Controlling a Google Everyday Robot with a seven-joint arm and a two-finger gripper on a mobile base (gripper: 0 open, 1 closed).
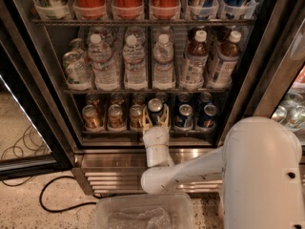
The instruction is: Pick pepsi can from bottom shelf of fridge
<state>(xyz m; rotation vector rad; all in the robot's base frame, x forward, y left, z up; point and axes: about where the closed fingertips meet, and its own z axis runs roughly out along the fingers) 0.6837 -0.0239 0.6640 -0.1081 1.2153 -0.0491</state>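
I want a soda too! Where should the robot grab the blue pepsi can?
Around its round sides, halfway up, coming straight in from the front: the pepsi can stands upright and the rack above leaves little room overhead. The gripper sits right at its front.
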